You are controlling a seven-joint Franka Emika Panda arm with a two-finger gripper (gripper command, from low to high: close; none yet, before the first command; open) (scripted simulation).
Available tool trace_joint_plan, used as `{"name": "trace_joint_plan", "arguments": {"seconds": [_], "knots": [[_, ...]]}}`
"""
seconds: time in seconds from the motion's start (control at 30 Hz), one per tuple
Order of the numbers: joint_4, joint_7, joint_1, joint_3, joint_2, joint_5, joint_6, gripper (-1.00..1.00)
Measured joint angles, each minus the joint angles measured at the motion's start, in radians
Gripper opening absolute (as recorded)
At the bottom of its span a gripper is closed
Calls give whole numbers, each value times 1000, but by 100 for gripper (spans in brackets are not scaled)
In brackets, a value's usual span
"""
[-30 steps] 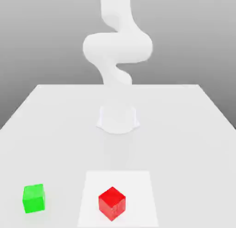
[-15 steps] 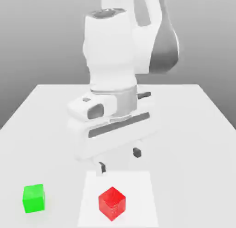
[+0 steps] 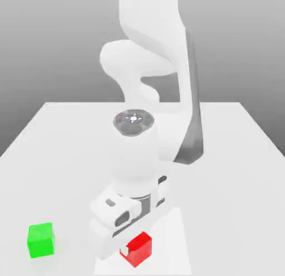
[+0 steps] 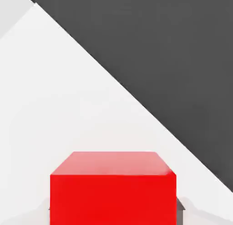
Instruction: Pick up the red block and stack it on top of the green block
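The red block [image 3: 142, 251] sits on the table near the front edge, partly covered by my hand. My gripper [image 3: 133, 248] has come down over it, with one finger on each side of the block. In the hand view the red block [image 4: 113, 192] is very close, and a dark fingertip [image 4: 180, 205] presses against its side; the gripper is shut on it. The block still rests on the table. The green block [image 3: 40, 240] stands apart from it, toward the exterior view's left, untouched.
A lighter square patch [image 3: 179, 241] lies under the red block on the white table [image 3: 239, 152]. My own arm and elbow [image 3: 167, 91] rise behind the hand. In the hand view the table's edge [image 4: 136, 101] runs diagonally against dark ground.
The hand has dropped from above the table onto the red block, and the fingers have come together from wide open onto the block's sides. Neither block has moved.
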Motion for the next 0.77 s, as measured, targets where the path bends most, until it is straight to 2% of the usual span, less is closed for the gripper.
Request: {"name": "trace_joint_plan", "arguments": {"seconds": [0.2,0.47,0.57,0.67,0.7,0.77], "knots": [[-24,47,15,-60,-174,-97,-148,-100],[43,-304,-195,-209,-210,-90,-256,-100],[61,-407,-247,-225,-166,-49,-235,-100],[70,-476,-284,-182,-67,35,-152,-100],[71,-489,-294,-170,-45,52,-134,100],[71,-489,-294,-170,-45,52,-134,100]]}}
